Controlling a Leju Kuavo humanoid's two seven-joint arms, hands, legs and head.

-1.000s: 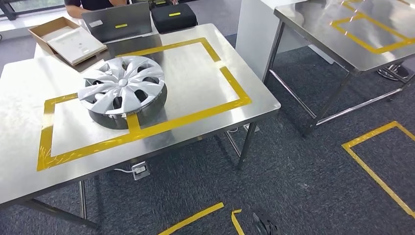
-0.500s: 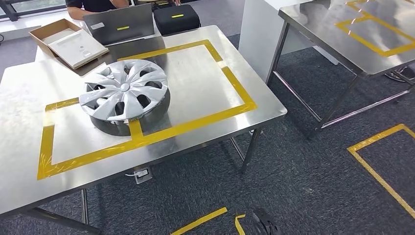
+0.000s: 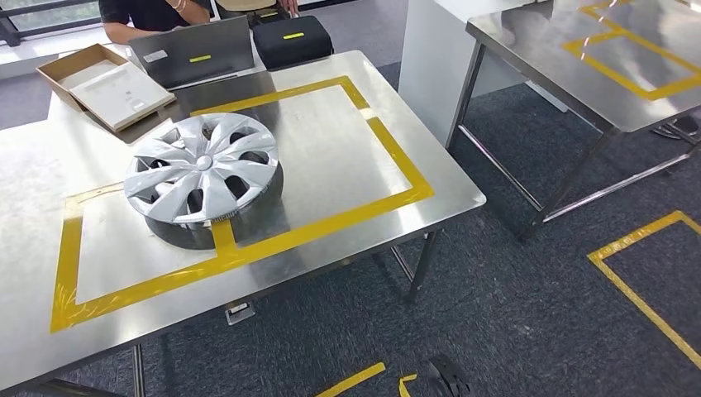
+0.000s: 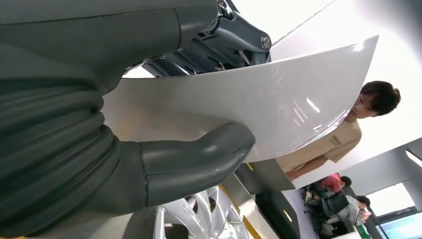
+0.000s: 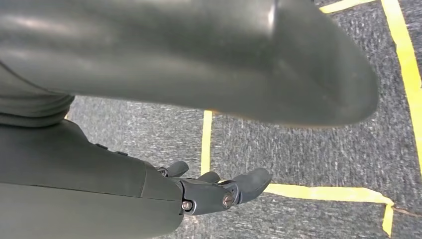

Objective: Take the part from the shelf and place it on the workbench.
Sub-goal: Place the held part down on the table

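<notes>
Steel desk [image 3: 347,157] with yellow tape outline [image 3: 388,145] nearer in the head view: the camera has shifted, not the things.

The left hand [image 4: 149,149] has its fingers [image 4: 199,159] clamped on a white sheet part [image 4: 259,104], thumb beneath and darker fingers above; the right hand [image 5: 214,191] hangs over the carpet floor [image 5: 308,149], fingers curled loosely on nothing. A silver wheel cover [image 3: 202,169] sits on the desk inside the tape. The approach looks nearly finished; setting the part down remains.
</notes>
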